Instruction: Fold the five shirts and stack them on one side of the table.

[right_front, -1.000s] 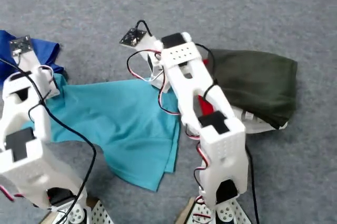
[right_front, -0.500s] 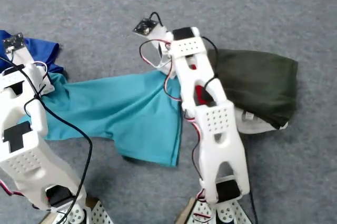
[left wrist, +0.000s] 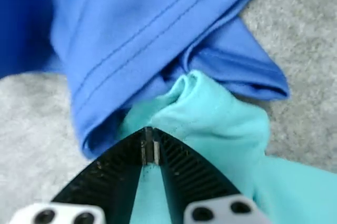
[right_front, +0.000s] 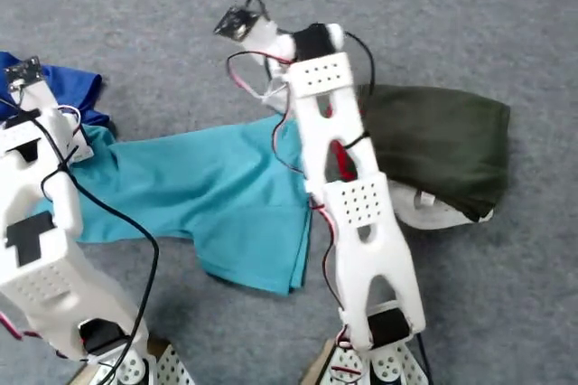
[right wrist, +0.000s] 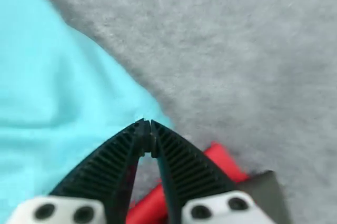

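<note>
A teal shirt [right_front: 208,195] lies stretched across the grey table between my two arms. My left gripper [left wrist: 149,151] is shut on a bunched fold of the teal shirt [left wrist: 210,124], right beside the blue shirt [left wrist: 142,29]. In the high view that gripper [right_front: 88,143] sits at the teal shirt's left end. My right gripper [right_front: 276,114] is shut on the teal shirt's far right corner. Its wrist view has the jaws [right wrist: 146,134] closed at the edge of the teal shirt [right wrist: 47,108], with a red shirt [right wrist: 221,161] just beyond.
A blue shirt [right_front: 70,87] lies crumpled at the far left. A dark green shirt [right_front: 442,145] lies on the right, on top of a white shirt [right_front: 433,211] and a red shirt [right_front: 343,164]. The bare grey table [right_front: 470,32] stretches along the far side.
My right arm has moved toward the far side with the teal shirt's corner, pulling the shirt flatter and tauter. The left arm has shifted slightly and kept its hold.
</note>
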Robot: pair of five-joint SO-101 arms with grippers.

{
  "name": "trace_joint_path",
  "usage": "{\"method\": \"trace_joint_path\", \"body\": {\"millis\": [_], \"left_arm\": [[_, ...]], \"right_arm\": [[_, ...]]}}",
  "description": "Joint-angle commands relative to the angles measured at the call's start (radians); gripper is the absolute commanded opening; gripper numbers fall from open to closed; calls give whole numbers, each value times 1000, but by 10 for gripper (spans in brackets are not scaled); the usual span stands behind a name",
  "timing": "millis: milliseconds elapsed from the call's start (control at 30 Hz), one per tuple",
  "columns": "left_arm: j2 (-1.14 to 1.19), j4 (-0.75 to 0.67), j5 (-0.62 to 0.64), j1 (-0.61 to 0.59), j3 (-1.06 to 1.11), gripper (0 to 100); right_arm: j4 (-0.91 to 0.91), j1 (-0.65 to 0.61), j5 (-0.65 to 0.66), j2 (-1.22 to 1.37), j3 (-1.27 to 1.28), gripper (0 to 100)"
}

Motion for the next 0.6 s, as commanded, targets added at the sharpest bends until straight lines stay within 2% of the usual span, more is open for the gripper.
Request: {"method": "trace_joint_path", "body": {"millis": [0,133,233,400,567], "left_arm": [[-179,38,8,-26,-8,19],[-332,31,5,-28,69,19],[-331,-58,9,-15,141,19],[-232,-203,12,21,187,19],[-16,-292,2,18,101,19]], "right_arm": [[20,-62,-21,-194,209,2],[-75,-62,-21,-274,426,2],[-186,-30,-20,-257,539,2],[-253,39,21,-196,607,2],[-255,82,66,-128,564,2]]}}
